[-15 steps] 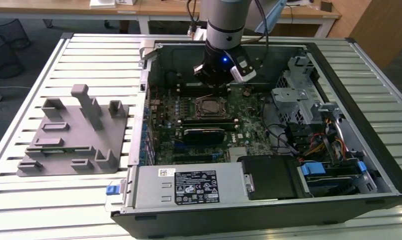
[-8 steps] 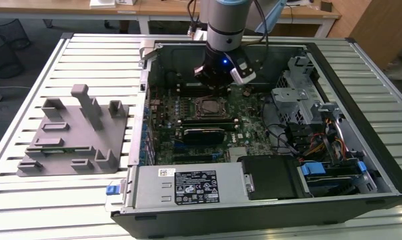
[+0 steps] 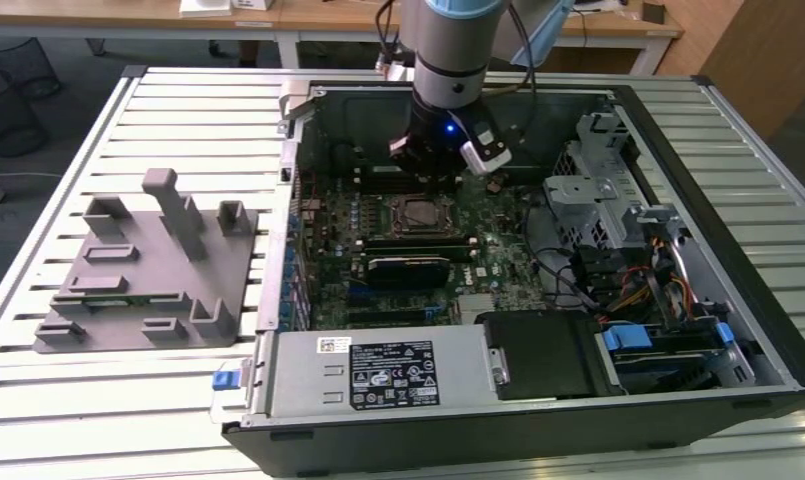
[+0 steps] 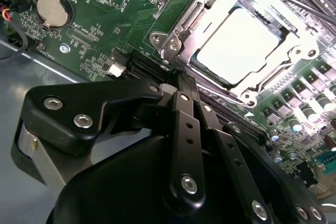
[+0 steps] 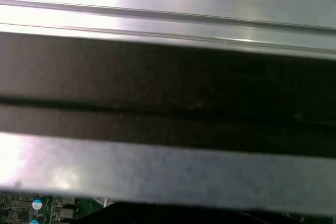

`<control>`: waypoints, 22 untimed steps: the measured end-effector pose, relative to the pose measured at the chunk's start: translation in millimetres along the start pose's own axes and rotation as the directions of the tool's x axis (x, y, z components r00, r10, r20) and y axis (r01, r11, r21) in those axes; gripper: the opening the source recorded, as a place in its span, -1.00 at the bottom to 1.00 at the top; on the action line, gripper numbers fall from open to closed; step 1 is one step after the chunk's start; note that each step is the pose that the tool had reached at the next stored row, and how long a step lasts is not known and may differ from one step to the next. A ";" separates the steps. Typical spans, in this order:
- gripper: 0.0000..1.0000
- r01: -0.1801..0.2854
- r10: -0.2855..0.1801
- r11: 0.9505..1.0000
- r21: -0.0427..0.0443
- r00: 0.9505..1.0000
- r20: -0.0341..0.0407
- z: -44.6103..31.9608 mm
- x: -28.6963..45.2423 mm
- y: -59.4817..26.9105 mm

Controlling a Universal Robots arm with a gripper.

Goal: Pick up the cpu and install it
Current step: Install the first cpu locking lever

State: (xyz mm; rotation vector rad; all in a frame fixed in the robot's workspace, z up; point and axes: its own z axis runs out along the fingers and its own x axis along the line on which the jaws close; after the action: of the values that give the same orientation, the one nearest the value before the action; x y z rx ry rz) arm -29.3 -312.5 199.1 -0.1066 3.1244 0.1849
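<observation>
Second wrist view puts the gripper (image 4: 181, 85) nearest the lens — black links and bolted plates whose tips run together at one point, with nothing visible between them, so I read the hand as narrow and empty, though the tips themselves are partly hidden by the linkage. Just beyond those tips, toward two o'clock, lies the socket frame (image 4: 173, 38), bright metal with screws at its corners, and inside it the cpu (image 4: 239, 45), pale and flat, seated square within the frame. A round coin battery (image 4: 52, 10) sits on the green motherboard (image 4: 121, 9) out at ten o'clock.

In the exterior view the arm (image 3: 449, 60) comes down into the open computer case (image 3: 722, 160), the gripper hanging just at twelve o'clock of the socket. Well apart, at nine o'clock of the case, a grey fixture (image 3: 149, 270) stands on the slatted table (image 3: 55, 400).

My judgement — the chip is already placed in its socket and the hand has let go of it, so the work is at the seating stage. Whether the retention frame is latched down I cannot tell; any closing move would call for light, square contact that does not drag the chip.
</observation>
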 end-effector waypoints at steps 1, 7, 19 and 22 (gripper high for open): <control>-0.79 0.000 0.000 1.000 0.000 1.000 0.000 0.7 0.0 -0.1; -0.79 0.000 0.000 1.000 0.001 1.000 0.000 1.6 -0.1 -0.2; -0.79 0.000 0.000 0.999 0.035 1.000 -0.002 0.1 -0.1 0.0; -0.79 0.000 0.000 0.998 0.055 1.000 -0.004 2.2 -0.1 -0.2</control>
State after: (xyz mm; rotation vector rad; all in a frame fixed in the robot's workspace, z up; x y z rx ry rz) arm -29.2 -312.5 196.9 -0.1070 3.1308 0.0981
